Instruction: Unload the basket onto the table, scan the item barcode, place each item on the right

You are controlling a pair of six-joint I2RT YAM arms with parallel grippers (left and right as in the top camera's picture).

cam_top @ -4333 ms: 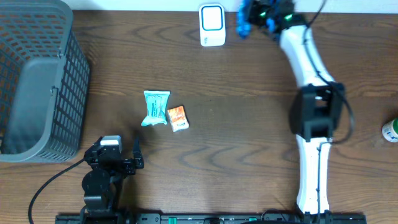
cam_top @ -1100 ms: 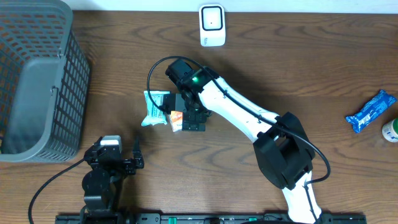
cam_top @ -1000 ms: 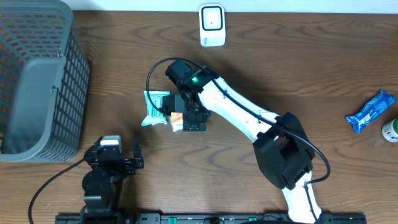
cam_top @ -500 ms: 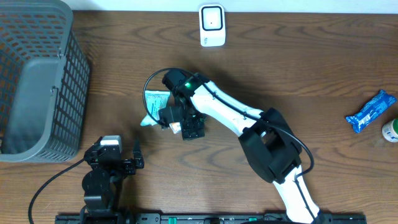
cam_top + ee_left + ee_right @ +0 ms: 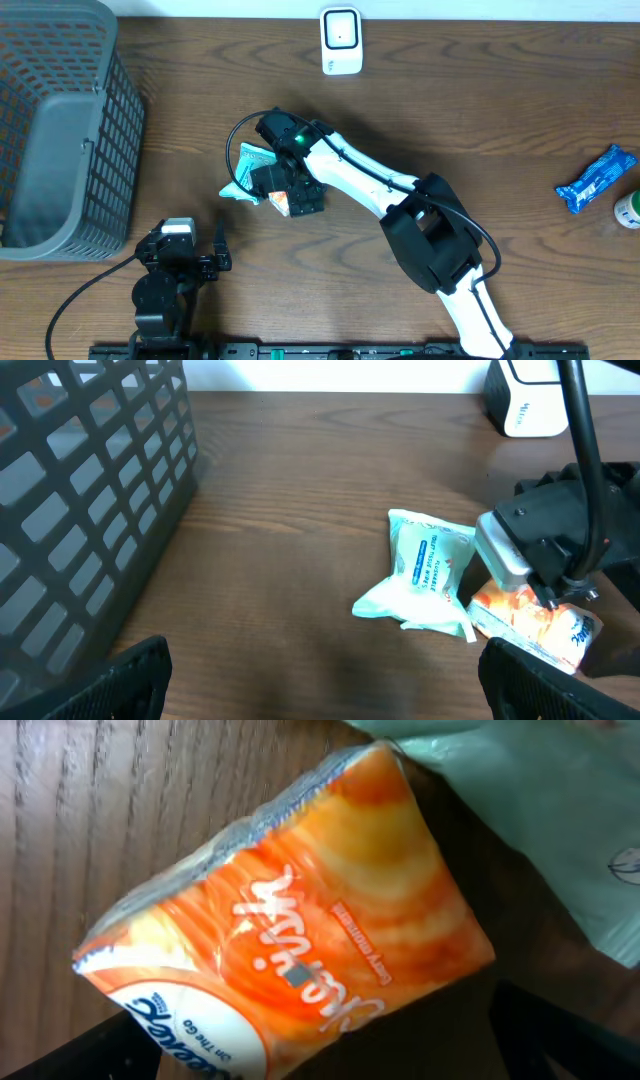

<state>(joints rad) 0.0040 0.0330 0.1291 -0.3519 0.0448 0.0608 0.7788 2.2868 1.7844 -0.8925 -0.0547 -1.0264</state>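
Straddling packet (image 5: 290, 940) with right gripper (image 5: 289, 194), jaws wide apart, beside teal pouch (image 5: 246, 168). Resting left gripper (image 5: 335, 695) near basket (image 5: 122, 110), jaws wide too.

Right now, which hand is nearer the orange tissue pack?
Right. The right hand hovers open directly over the orange tissue pack; the left hand sits open, clearly apart, to its front-left.

Basket (image 5: 60, 130) sits far left on the table (image 5: 400, 120), with the scanner (image 5: 341, 40) at the far edge, centre. Mid-table, the pouch (image 5: 248, 165) lies left of the tissue pack (image 5: 281, 204), the two touching. The right gripper (image 5: 289, 190) hangs directly over the tissue pack. The left gripper (image 5: 185, 252) is at the near edge, well apart from both. A wrapped bar (image 5: 596, 178) lies far right, with a small container (image 5: 628, 210) just beside it at the table's edge.
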